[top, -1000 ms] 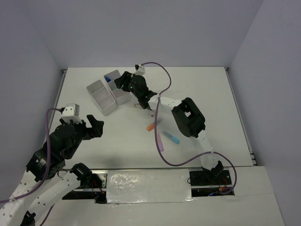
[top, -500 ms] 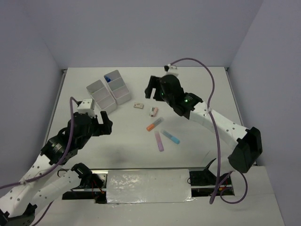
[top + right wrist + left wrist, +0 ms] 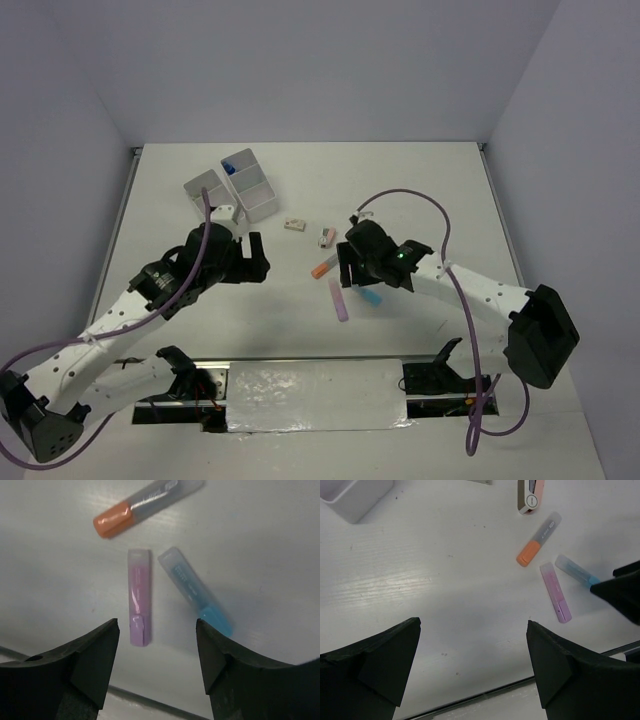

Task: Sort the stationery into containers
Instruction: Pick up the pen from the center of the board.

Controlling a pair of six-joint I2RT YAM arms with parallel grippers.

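We saw three short highlighters lying close together on the white table (image 3: 430, 190), near its front middle. The orange highlighter (image 3: 321, 269) lay slanted, with an orange end toward the front left and a clear greyish cap on the other end. Just in front of it lay the purple highlighter (image 3: 339, 300), a flat-sided pastel bar. Beside that lay the blue highlighter (image 3: 371, 297), translucent with a solid blue end. None of the three touched another.

Behind them lay a pink and white item (image 3: 327, 237), and farther left a small pale eraser (image 3: 294, 225). The bins (image 3: 250, 185), smooth-walled white plastic rectangles, stood side by side at the back left. The left arm hid part of the block, and a blue thing (image 3: 231, 170) lay in one back bin.

The right gripper (image 3: 157, 630) hung over the purple and blue highlighters. Its matte black, wedge-shaped fingers (image 3: 90, 655) were spread apart with nothing pinched between them. Seen from above, it covered part of the blue highlighter. The left gripper (image 3: 472, 630) hovered over bare table to the left of the highlighters, fingers spread wide and holding nothing. A purple cable (image 3: 400, 195) arched over the right arm.
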